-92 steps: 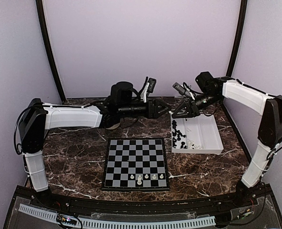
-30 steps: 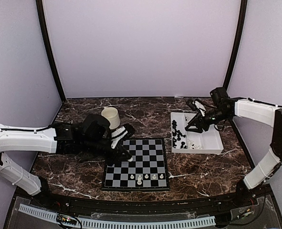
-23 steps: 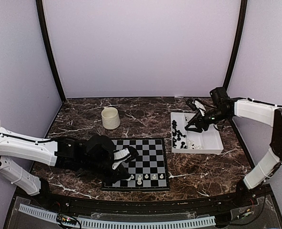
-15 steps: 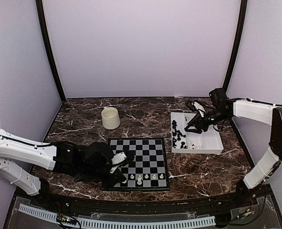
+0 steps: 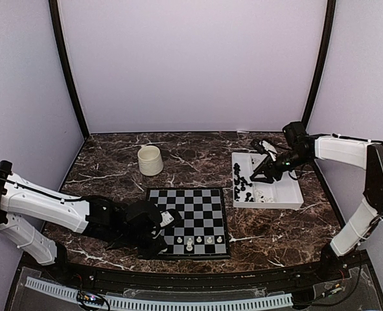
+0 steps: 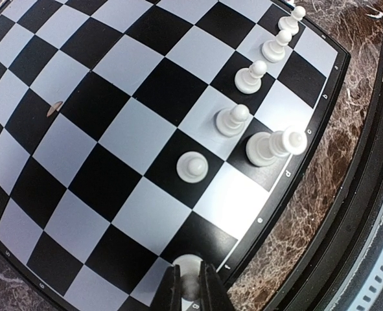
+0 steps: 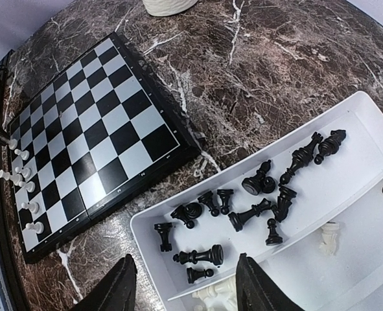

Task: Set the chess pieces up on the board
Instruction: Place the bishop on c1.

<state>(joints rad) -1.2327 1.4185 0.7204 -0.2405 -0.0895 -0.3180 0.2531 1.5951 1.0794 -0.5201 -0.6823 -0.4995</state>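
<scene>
**Soft, even light; bent lines up close**

The overhead view is bright and flat (no hard shadow anywhere), with only faint dark patches under the arms on the marble table (image 5: 107,175), which shows little glare. It is coarse: the chess pieces (image 5: 190,244) read as specks. From the left wrist the board (image 6: 113,129) bulges, its lines curving toward the frame edges. The middle is sharp, while the left gripper's fingers (image 6: 172,295) and the chess piece (image 6: 190,284) pinched between them are blurred. From the right wrist the white tray (image 7: 372,139) looks nearly washed out, and the right gripper's fingers (image 7: 116,291) are dark and soft.
</scene>
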